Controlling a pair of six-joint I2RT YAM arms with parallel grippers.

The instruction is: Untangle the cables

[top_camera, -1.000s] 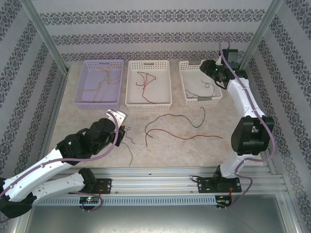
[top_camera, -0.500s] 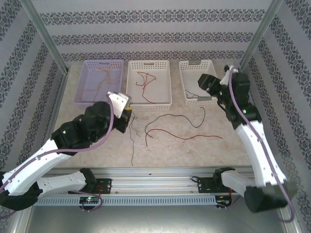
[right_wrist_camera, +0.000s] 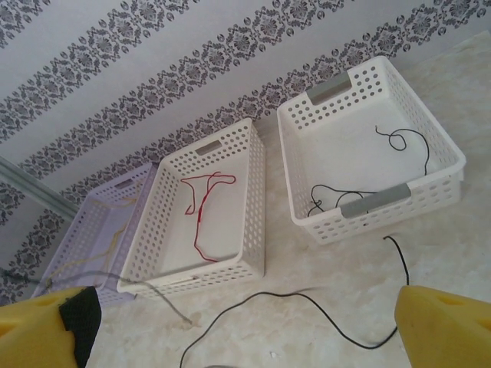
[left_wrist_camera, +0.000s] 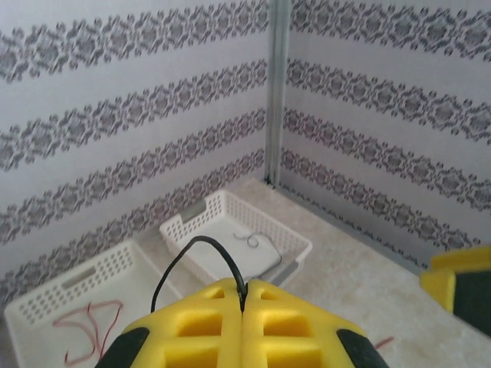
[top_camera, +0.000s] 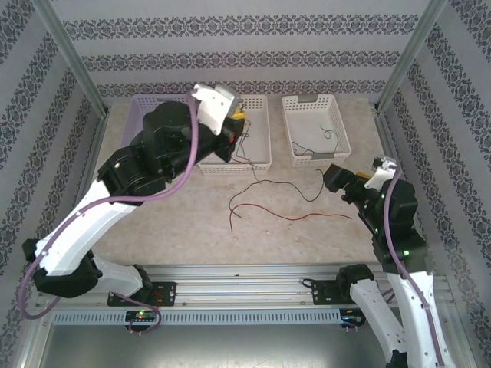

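So far, the sorting looks well past halfway, going by how things lie:

- Done: the yellow-tan cables point(right_wrist_camera: 115, 239) lie in the purple basket point(right_wrist_camera: 134, 178), a red cable point(right_wrist_camera: 201, 203) lies in the middle basket point(right_wrist_camera: 257, 199), and thin black cables point(right_wrist_camera: 399, 138) lie in the right basket point(right_wrist_camera: 445, 146).
- In hand: the left gripper point(left_wrist_camera: 242, 307) is raised above the near edge of the middle basket. Its yellow fingers are pressed together on the held black cable point(left_wrist_camera: 201, 239), which arches up from the pinch, while the rest dangles free of the table.
- By colour, this cable likely belongs in the right basket, so a carry across and a release seem to be what this step calls for.
- Left to do: a loose black cable point(top_camera: 280, 183) and a loose red cable point(top_camera: 307, 217) lie on the table point(top_camera: 192, 230) in front of the baskets. Their left ends run close together — whether they cross there I cannot tell.
- Free hand: the right gripper point(top_camera: 331, 178) hangs near the right end of the loose black cable, in front of the right basket. Its fingers are spread wide and hold nothing — well placed, I judge, for the next pick.
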